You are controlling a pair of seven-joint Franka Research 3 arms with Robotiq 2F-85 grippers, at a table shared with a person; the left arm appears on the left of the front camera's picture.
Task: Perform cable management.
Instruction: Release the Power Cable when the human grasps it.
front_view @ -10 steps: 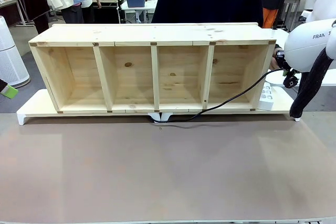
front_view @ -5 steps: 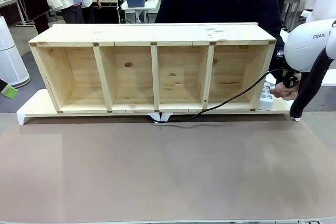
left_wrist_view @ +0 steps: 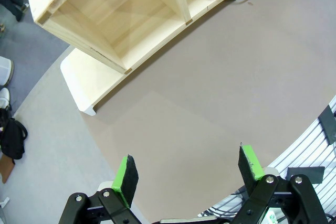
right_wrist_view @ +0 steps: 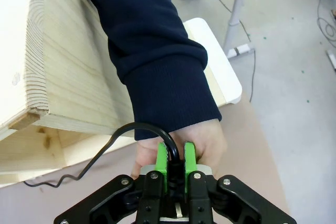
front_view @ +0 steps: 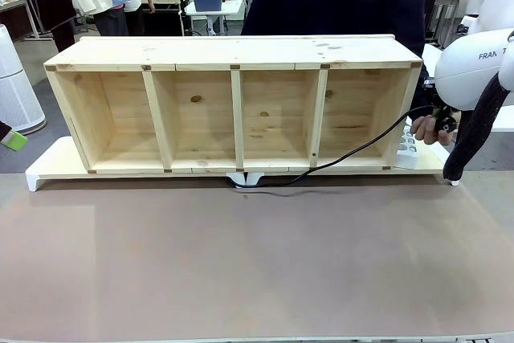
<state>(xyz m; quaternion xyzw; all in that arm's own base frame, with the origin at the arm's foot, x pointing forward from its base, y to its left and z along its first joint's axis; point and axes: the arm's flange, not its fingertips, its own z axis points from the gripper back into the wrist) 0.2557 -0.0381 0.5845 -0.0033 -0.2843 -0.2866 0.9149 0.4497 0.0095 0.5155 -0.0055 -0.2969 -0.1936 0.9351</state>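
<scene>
Your right gripper (right_wrist_view: 176,155) is pinched tight on the cable (right_wrist_view: 113,139) near its plug end, beside the shelf's (front_view: 233,54) right wall. 1 person's hand (right_wrist_view: 212,140) cups it, probably to receive it. Your left gripper (left_wrist_view: 189,174) hangs spread over the table (left_wrist_view: 210,87).

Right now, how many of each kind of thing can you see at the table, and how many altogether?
grippers: 2, the left gripper and the right gripper
black cable: 1
white power strip: 1
wooden shelf: 1
white stand under the shelf: 1
person's hand: 1
Total: 7
</scene>
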